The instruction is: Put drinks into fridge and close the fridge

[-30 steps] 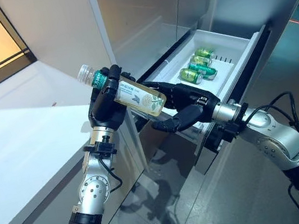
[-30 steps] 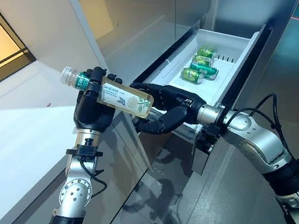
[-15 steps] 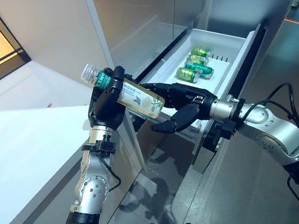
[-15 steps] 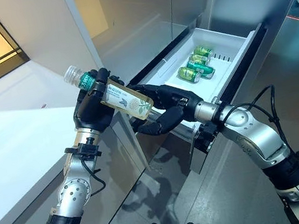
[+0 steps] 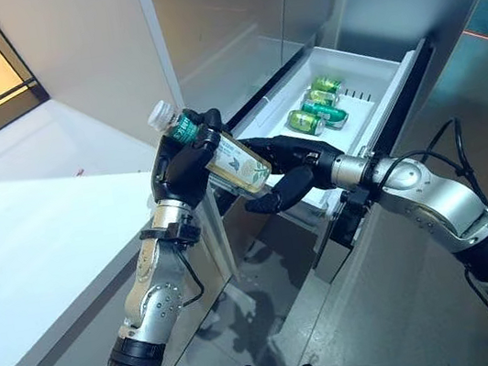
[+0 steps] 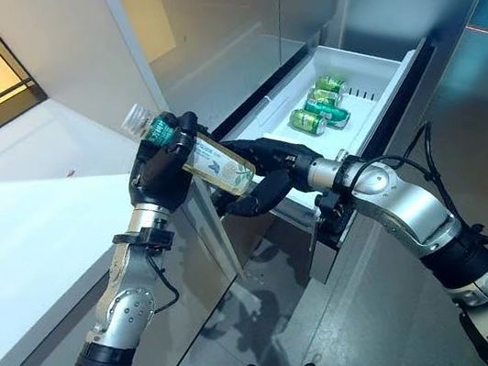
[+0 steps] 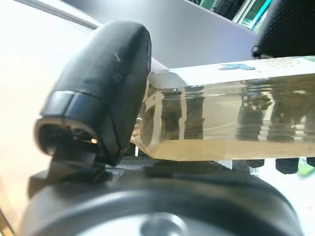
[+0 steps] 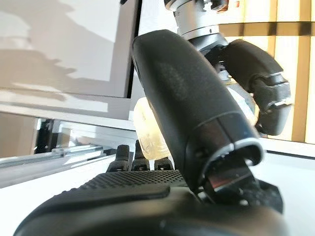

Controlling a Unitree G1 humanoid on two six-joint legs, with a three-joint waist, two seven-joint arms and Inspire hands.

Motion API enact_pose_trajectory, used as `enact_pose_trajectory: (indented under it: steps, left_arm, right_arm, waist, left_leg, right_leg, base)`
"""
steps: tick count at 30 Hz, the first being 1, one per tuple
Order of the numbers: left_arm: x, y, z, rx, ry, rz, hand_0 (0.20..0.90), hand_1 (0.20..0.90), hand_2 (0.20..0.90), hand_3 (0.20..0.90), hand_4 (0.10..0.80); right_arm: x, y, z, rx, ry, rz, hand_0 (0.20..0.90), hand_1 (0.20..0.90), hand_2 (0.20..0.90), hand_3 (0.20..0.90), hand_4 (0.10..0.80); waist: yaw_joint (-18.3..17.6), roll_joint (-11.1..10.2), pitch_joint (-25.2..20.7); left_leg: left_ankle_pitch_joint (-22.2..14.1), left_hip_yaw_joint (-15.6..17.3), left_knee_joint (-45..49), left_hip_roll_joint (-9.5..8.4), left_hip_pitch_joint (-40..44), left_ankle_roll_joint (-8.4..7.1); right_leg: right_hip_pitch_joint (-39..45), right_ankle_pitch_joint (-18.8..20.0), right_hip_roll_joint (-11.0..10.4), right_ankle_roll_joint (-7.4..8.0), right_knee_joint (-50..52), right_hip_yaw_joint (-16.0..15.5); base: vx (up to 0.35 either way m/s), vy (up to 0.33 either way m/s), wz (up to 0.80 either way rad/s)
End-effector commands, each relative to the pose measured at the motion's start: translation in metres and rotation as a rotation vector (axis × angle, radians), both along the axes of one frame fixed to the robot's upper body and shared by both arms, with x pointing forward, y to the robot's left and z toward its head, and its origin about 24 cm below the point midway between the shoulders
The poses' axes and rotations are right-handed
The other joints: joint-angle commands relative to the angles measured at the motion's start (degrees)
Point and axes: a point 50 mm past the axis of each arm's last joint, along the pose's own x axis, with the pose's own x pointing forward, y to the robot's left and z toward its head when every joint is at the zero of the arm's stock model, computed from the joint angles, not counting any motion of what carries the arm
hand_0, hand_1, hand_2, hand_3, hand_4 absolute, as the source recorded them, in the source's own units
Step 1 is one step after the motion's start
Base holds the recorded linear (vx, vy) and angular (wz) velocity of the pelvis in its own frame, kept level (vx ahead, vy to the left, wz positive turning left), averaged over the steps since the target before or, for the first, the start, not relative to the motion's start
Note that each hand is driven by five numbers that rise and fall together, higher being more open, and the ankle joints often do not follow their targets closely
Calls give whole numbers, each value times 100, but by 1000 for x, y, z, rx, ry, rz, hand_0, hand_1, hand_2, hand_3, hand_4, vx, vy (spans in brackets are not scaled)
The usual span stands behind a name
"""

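- Centre frame: left hand (image 5: pixel 187 161) grips the tilted bottle (image 5: pixel 221 155), cap toward upper left.
- Right hand (image 5: pixel 291 174), fingers spread loose, reaches under the bottle's base.
- Green cans (image 5: pixel 315 107) lie in the open drawer (image 5: pixel 376 78), upper right.

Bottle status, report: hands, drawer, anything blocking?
Left hand shut on bottle. Right hand open under its base. Fridge drawer open, green cans inside. Nothing blocking.
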Motion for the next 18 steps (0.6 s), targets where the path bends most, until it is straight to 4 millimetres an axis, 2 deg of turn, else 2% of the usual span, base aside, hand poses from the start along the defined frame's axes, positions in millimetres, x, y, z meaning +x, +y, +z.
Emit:
enact_pose_trajectory:
  steps: [1, 18]
  left_arm:
    - [12, -28, 64, 5, -331, -52, 300, 300, 300, 200, 100]
    - [27, -37, 43, 84, -246, -32, 300, 300, 300, 200, 100]
  right_arm:
    - [6, 33, 56, 109, -216, 116, 900, 900, 900, 900, 800]
    - [19, 52, 49, 112, -152, 100, 900, 900, 900, 900, 800]
  waist:
    - [60, -231, -701]
    - [90, -231, -711]
  left_leg:
    - [-404, 7, 6, -55, 25, 20]
    - [-402, 10, 6, -58, 53, 26]
  right_leg:
    - [-169, 222, -125, 322, 63, 228]
    - [-149, 215, -134, 314, 73, 207]
  base:
    - [0, 0, 0]
    - [0, 0, 0]
